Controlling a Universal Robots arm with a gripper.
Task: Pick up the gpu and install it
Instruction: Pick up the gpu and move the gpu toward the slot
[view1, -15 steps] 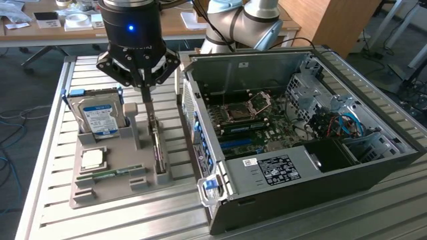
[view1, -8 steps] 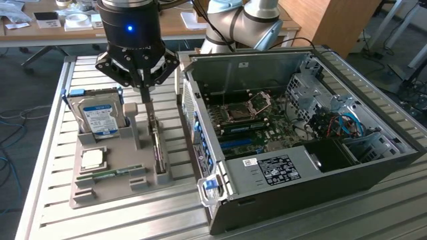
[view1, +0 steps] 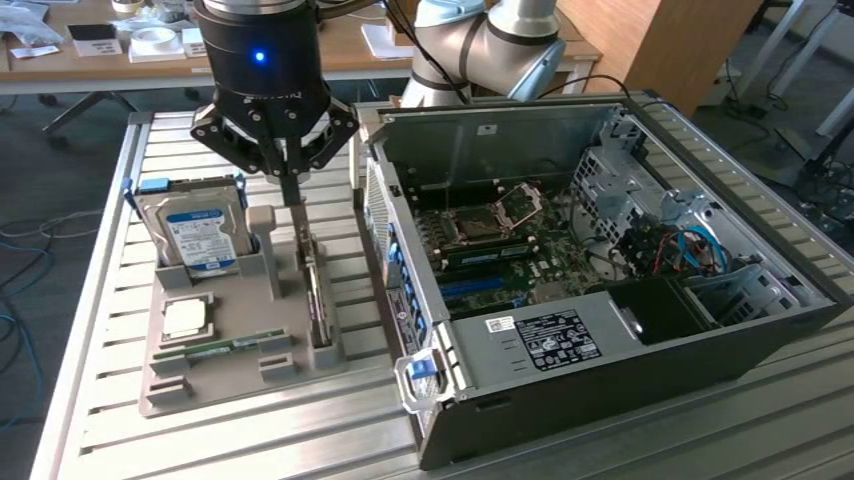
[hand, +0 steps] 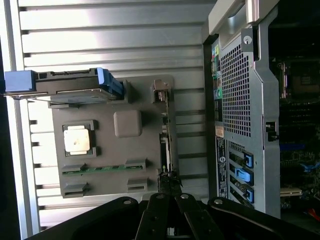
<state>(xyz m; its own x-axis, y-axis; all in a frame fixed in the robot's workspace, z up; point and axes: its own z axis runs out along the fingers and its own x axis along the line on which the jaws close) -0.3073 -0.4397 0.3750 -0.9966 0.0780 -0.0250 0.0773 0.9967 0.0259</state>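
On the slatted metal counter (view1: 94, 300), the open computer case (view1: 627, 365) takes up the exterior view's right, and a grey parts holder (view1: 234, 310) lies at lower left. The gpu (view1: 314, 295) stands on edge in the holder's slot nearest the case, not yet lifted. The gripper (view1: 287, 188), at upper left, is closed on nothing above the card. Pick-up is in hand. Judging by the narrow slot, freeing the card calls for a straight upward pull.

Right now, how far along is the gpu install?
Done: the gripper is above the gpu, shut on nothing. In hand: the pick; the card stands on edge in the gray holder, not lifted. Left: the install; the motherboard in the open case holds no gpu.
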